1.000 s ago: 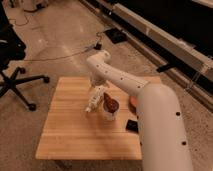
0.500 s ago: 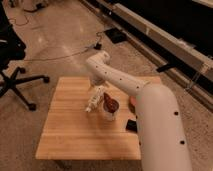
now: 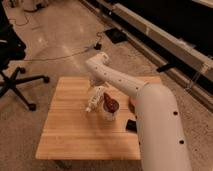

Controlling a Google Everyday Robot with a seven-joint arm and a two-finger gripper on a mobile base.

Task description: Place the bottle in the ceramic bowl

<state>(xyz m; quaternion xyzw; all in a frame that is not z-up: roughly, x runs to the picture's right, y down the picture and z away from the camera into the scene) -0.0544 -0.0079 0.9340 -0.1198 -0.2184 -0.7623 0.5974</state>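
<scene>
The gripper [image 3: 98, 93] hangs with its jaws spread over the middle of the table [image 3: 65, 131], right above the bottle [image 3: 92, 104]. The bottle sits tilted just beside the bowl [image 3: 110, 107], on the side toward the table's left edge (not in it yet). This looks like the pickup step. Next the gripper must close on the bottle, lift it, and clear the bowl's rim. No writing is legible.

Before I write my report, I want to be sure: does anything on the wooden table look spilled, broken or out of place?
Nothing stands out. The white cup stands upright near the middle of the table, nothing is spilled around it, and the gripper hangs low beside it, jaws open.
</scene>
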